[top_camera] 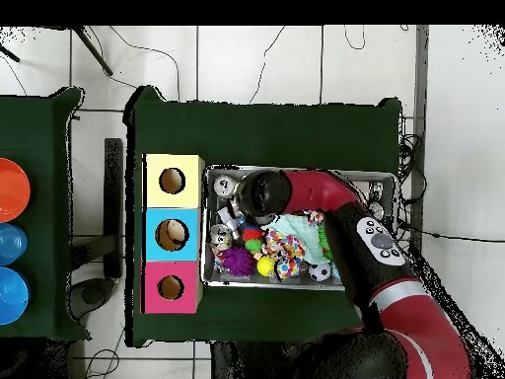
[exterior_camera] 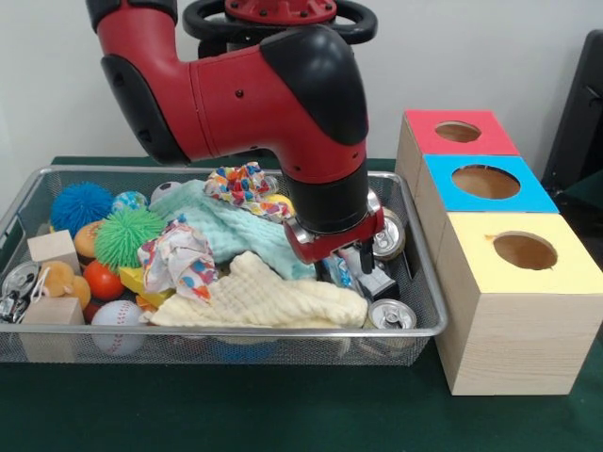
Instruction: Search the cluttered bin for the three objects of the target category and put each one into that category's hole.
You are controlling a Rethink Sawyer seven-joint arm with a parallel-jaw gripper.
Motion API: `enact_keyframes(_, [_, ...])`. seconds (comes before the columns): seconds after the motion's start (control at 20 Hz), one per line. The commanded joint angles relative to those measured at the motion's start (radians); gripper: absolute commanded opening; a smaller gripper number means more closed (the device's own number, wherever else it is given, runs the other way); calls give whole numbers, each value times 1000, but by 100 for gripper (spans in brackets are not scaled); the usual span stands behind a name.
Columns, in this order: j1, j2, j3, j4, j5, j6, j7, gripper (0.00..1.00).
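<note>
While the red and black arm (exterior_camera: 245,94) is being held low over the right end of the bin (exterior_camera: 429,315), the gripper (exterior_camera: 347,268) is being pressed down among the clutter there, and its claws are being held wide apart. Just beside the gripper, touching or nearly touching it, one clear bottle with a blue-and-white label (exterior_camera: 340,271) is being glimpsed, lying low against the cream cloth (exterior_camera: 259,299); only this one bottle is being made out. Two silver cans are being counted close by, one (exterior_camera: 389,235) behind the gripper and one (exterior_camera: 391,315) in front of it at the bin's near corner. Three wooden boxes are being seen in a row just outside the bin's right side, the blue-topped box with its round hole (exterior_camera: 485,181) standing between the red-topped box (exterior_camera: 459,132) and the yellow-topped box (exterior_camera: 523,252). In the overhead view the arm (top_camera: 335,192) is covering much of the bin (top_camera: 387,180).
</note>
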Motion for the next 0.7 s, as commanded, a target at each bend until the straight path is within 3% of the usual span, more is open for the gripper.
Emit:
enact_keyframes(0.05, [8, 62, -44, 46, -7, -75, 87, 100])
enact_keyframes(0.7, [7, 75, -54, 43, -25, -119, 82, 100])
